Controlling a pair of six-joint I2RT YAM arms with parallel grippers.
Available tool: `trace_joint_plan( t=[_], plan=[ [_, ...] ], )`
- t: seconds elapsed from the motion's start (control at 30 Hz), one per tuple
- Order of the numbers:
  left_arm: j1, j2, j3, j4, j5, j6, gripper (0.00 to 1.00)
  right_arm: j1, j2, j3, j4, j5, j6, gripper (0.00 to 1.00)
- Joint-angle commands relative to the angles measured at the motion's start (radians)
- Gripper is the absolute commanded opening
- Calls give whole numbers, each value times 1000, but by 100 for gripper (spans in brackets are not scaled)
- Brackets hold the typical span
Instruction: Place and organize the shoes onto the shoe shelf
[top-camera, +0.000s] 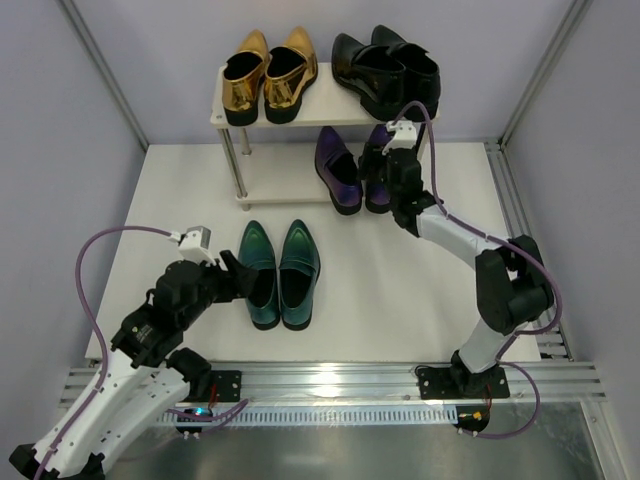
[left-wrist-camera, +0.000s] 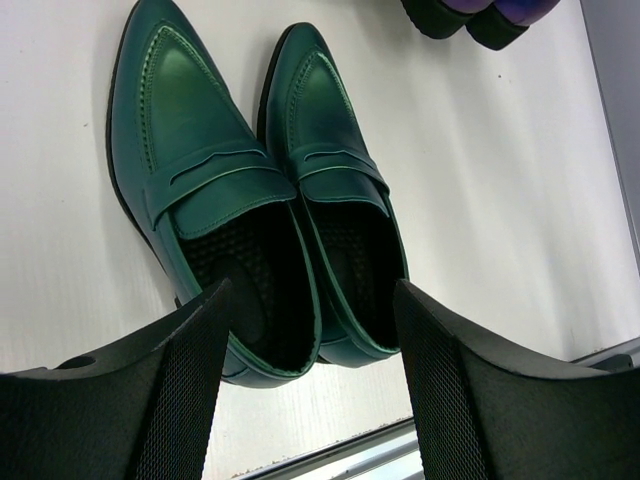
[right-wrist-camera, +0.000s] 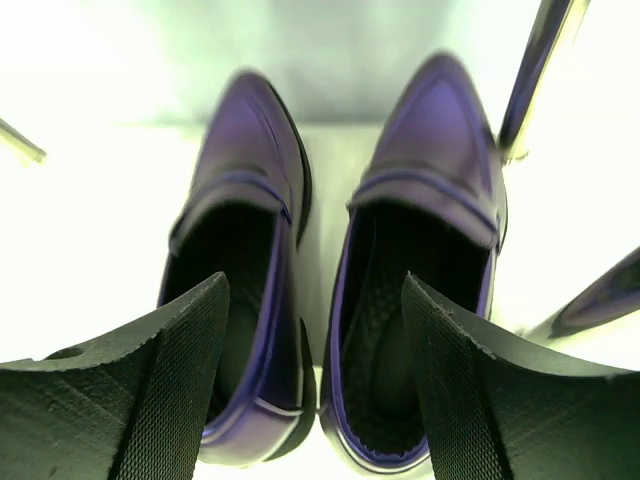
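Note:
The shoe shelf (top-camera: 330, 112) stands at the back. On its top board sit a gold pair (top-camera: 270, 72) and a black pair (top-camera: 387, 68). Under that board, at the front of the lower level, is the purple pair (top-camera: 340, 172) (right-wrist-camera: 250, 200), toes pointing back. My right gripper (top-camera: 385, 175) (right-wrist-camera: 312, 285) hangs open right over their heels, one finger above each shoe's opening, gripping nothing. The teal green pair (top-camera: 280, 272) (left-wrist-camera: 200, 160) rests side by side on the table. My left gripper (top-camera: 240, 278) (left-wrist-camera: 310, 290) is open just behind their heels, holding nothing.
Thin metal shelf posts (top-camera: 240, 175) (right-wrist-camera: 525, 80) stand beside the purple shoes. Grey walls enclose the white table (top-camera: 400, 290) on three sides. A metal rail (top-camera: 330, 378) runs along the near edge by the arm bases.

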Motion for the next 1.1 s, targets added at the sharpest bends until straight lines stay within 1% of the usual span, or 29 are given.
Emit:
trace_joint_plan(
  t=[0.0,0.2,0.23,0.27,0.3,0.33,0.37,0.4,0.43,0.47,0.5,0.53,0.57,0.63,0.67,0.7,0.9,1.0,1.07],
  plan=[
    [-3,-9,29,1,-24,6,65,0,-96,-1,136,14,22,72],
    [-3,-3,31,2,-29,6,66,46,-164,-85,117,-12,39,72],
    [-3,1,29,2,-32,6,66,58,-196,-102,104,-6,45,72],
    [-4,4,29,1,-32,6,66,75,-214,-117,91,6,51,72],
    [-4,18,26,-2,-33,5,66,119,-231,-154,79,19,53,72],
    [-3,27,26,-2,-35,3,66,147,-275,-174,62,29,51,72],
    [-3,43,26,-7,-29,2,66,182,-294,-192,47,83,53,72],
    [-3,58,27,-8,-24,0,66,215,-317,-232,42,98,53,72],
    [-3,101,29,-7,-16,-1,66,276,-351,-251,26,117,59,72],
    [-3,125,29,-4,14,-1,66,304,-369,-269,15,170,68,72],
    [-3,151,32,-4,26,-1,66,328,-384,-303,-14,189,76,72],
    [-3,211,31,2,45,-4,66,379,-403,-318,-33,216,106,72],
    [-4,239,29,11,78,-3,66,400,-447,-337,-53,265,122,72],
    [-9,317,17,51,100,-4,64,463,-498,-404,-77,315,142,72],
    [-14,337,12,71,105,-3,64,480,-542,-423,-100,336,178,72],
    [-29,352,8,102,102,-6,64,492,-571,-449,-129,380,194,72],
    [-87,428,4,171,56,-20,64,522,-746,-522,-379,485,295,72],
    [-113,475,11,189,42,-23,64,522,-788,-541,-450,499,318,72],
    [-135,500,15,197,25,-27,64,522,-817,-552,-462,493,330,72]
  ],
)
